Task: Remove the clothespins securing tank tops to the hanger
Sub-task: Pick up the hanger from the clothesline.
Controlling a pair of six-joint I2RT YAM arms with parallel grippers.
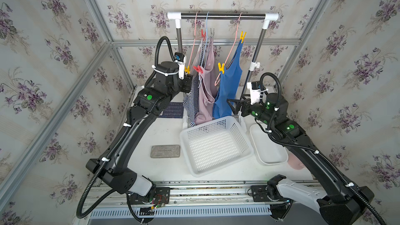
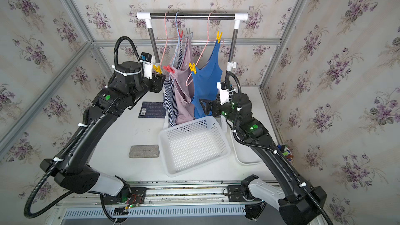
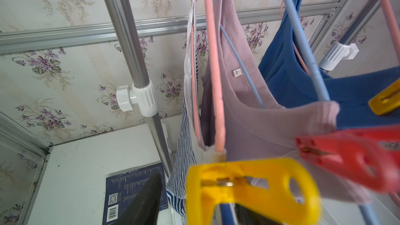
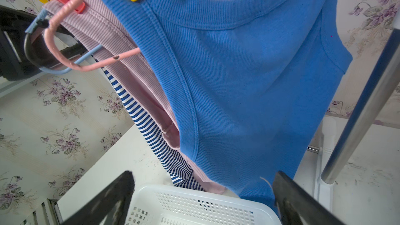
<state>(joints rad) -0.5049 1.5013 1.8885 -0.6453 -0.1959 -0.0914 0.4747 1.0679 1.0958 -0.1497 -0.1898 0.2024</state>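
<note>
Your left gripper (image 2: 159, 79) is at the yellow clothespin (image 3: 249, 187), far nearer than the right arm. This smooth plastic clip pins the striped tank top (image 1: 191, 100) to the pink hanger (image 3: 213, 61), with its long axis and flared prongs toward the jaws. You cannot tell whether they clamp it. The right gripper (image 1: 232, 106) stands wide apart beside the ribbed blue tank top (image 4: 249, 72).

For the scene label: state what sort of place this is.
Probably a staged robot test cell dressed as a laundry corner, not a real home: purple-flowered wallpaper panels fixed in a bare aluminium beam frame, and a small steel clothes rack with white plastic joints standing on a white worktop.
</note>
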